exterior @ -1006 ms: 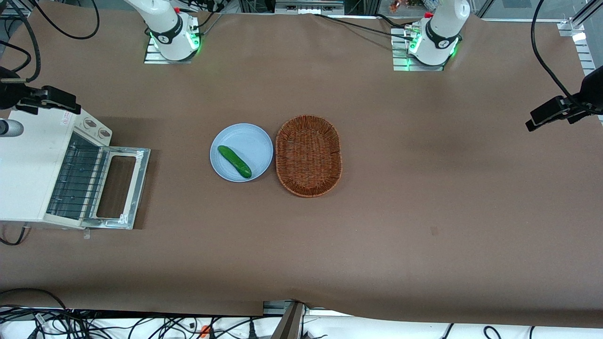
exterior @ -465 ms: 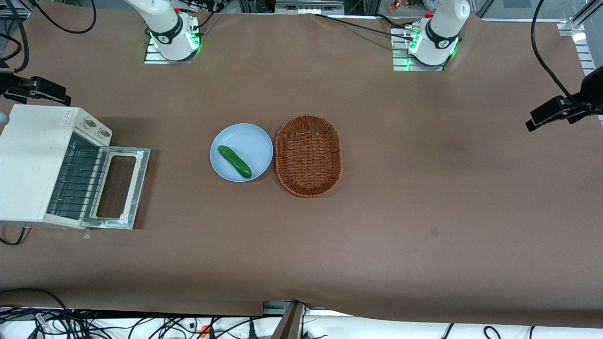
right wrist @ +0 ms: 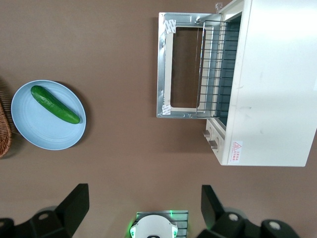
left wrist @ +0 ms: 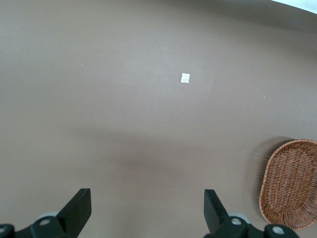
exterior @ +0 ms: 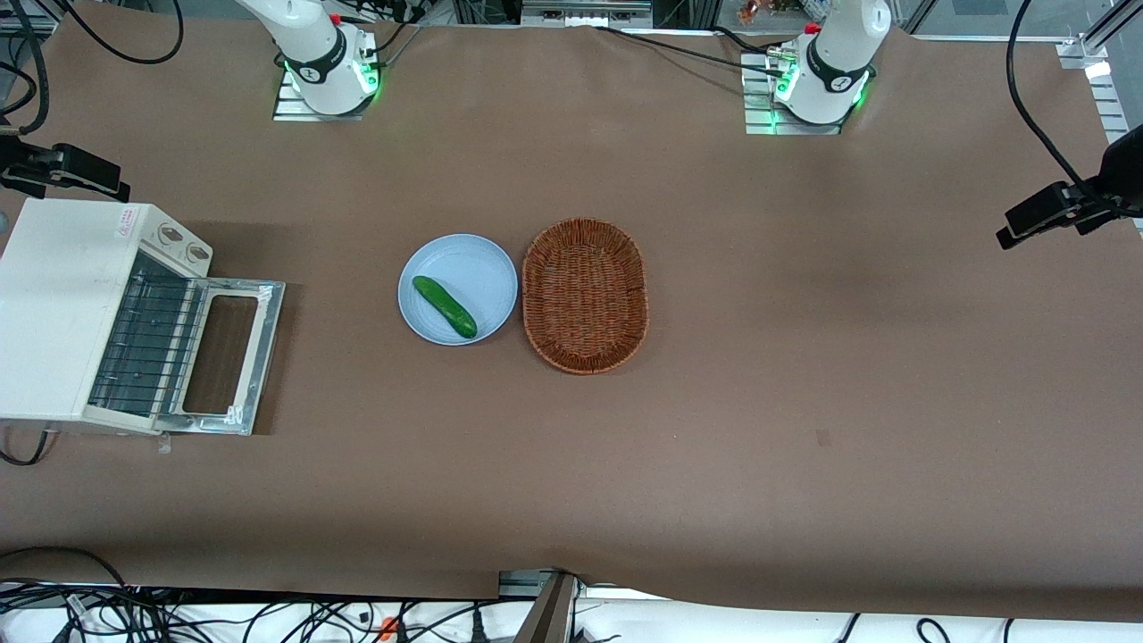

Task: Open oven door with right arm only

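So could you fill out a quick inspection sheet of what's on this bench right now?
Surface: brown table cover, flat, with a small white tag on it.
Job's things: oven at the working arm's end; oven door lies fully folded down, wire rack exposed.
Clutter: cucumber on blue plate; wicker basket beside the plate, holding nothing.
Grippers: gripper open, holding nothing, high above the table, clear of the oven.
Cables: bundles along the table edge nearest the front camera.
Surroundings: arm bases with green lights.
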`<state>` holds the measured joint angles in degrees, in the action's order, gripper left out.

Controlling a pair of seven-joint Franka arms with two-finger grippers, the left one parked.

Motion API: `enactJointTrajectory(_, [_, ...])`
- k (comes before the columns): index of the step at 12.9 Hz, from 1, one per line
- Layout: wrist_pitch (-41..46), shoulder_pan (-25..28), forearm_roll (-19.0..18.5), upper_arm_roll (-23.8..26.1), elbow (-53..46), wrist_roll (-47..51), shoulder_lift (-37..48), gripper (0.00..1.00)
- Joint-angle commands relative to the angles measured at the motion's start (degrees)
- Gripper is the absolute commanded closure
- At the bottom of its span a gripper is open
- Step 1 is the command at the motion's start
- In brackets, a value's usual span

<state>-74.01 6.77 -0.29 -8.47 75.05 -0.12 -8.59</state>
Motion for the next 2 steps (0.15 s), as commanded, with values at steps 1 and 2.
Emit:
enactJointTrajectory(1, [-0.25,-0.18,-0.5,0.56,-1.14,0.73,-0.47,0.0])
enactJointTrajectory(2, [-0.25,-0.09,-0.41,0.56,-1.14,0.56,-0.47,0.0])
